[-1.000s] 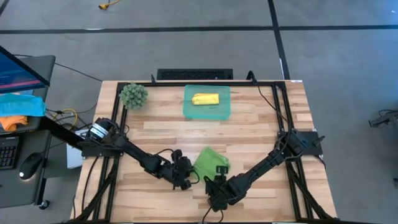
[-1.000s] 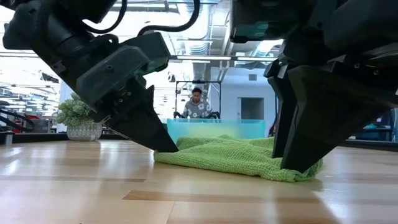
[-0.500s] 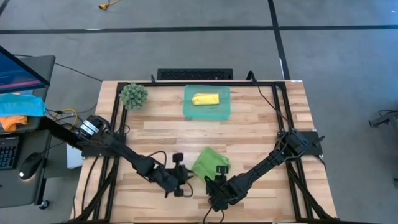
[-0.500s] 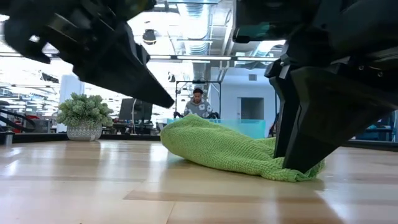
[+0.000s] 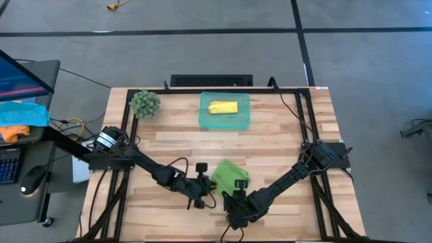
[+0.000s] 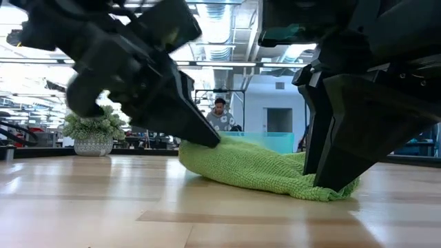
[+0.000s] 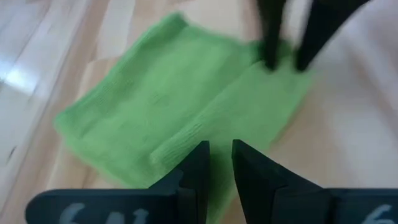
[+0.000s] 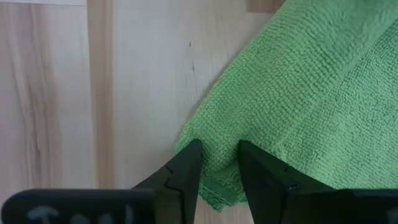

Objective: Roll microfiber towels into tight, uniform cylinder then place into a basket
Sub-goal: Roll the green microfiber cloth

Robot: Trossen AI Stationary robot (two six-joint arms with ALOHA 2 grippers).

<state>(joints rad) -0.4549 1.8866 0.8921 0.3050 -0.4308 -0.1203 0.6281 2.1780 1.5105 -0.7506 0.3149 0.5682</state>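
Note:
The light green towel [image 5: 228,174] lies folded near the table's near edge, humped up on its left side [image 6: 227,155]. My left gripper [image 7: 221,149] is at that raised left fold [image 5: 202,185], its fingers almost together. My right gripper [image 8: 219,149] is part open around the towel's near corner [image 5: 236,194]. The yellow towel [image 5: 223,107] lies rolled inside the teal basket [image 5: 204,118] at the far middle. My left gripper's fingertips [image 6: 210,140] slant down from the table's left onto the top of the towel's raised fold [image 6: 224,146]; I cannot tell whether they touch it. My right gripper has the towel's near corner [image 8: 214,186] between its two parted fingers, from above, pointing down. The corner stays on the table and the rest of the towel lies beyond it.
A fuzzy green ball plant [image 5: 144,102] stands at the far left corner. Blue and orange cloths [image 5: 20,116] lie on a desk off the table's left. A person [image 6: 219,114] sits in the room behind. Bare wood lies between towel and basket.
My left gripper has risen off the table at the towel's left edge, swung toward the near left, then come back to the towel. The towel's left part has folded over toward the right into a hump, while the corner in my right gripper has stayed put.

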